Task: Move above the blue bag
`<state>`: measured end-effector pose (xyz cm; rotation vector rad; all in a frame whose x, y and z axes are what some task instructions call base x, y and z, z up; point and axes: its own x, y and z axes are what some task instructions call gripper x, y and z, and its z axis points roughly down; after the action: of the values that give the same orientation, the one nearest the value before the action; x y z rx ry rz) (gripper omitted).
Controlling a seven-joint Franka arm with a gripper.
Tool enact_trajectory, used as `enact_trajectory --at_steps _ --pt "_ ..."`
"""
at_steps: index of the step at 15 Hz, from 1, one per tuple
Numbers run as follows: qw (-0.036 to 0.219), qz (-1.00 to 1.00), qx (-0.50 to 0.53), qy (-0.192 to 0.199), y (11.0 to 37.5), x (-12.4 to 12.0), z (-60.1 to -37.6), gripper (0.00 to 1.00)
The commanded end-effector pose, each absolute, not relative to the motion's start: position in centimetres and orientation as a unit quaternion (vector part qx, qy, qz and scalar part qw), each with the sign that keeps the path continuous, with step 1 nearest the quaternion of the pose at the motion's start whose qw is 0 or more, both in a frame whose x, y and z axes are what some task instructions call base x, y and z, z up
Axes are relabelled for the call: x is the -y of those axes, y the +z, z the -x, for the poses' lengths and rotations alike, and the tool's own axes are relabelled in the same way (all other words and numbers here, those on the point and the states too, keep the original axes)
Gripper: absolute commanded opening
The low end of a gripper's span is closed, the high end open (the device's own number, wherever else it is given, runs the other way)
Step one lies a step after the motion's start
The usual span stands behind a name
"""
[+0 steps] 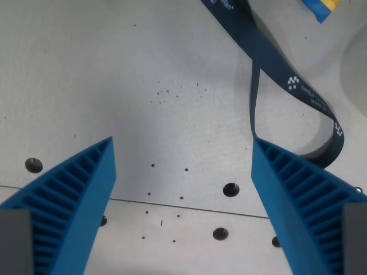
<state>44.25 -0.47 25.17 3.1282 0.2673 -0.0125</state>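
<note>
1. Gripper: bright blue ribbed fingers, grey at their bases.
2. Strap looping beyond the fingers: dark navy with white lettering and dot logos.
3. Table beneath: pale grey, speckled, with black holes.
4. Corner object far beyond: blue and yellow.

Dark blue strap running off the top edge, its white lettering too small to read, blue and yellow object showing only a corner, right finger covering the strap's loop

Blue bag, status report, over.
End effector open, empty. Blue bag barely visible at top edge, not below. Dark lanyard strap lies between.
</note>
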Motion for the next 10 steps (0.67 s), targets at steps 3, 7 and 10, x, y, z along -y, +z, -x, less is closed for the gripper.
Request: enact_trajectory --at_steps 3,7,10 --pt "0.001 -0.996 -0.084 -0.002 25.36 0.47 -44.29 1.00" --pt "0.001 -0.997 -0.075 -0.001 25.30 0.55 -44.36 1.00" --pt "0.002 -0.998 -0.056 0.000 25.14 0.76 -44.57 1.00"
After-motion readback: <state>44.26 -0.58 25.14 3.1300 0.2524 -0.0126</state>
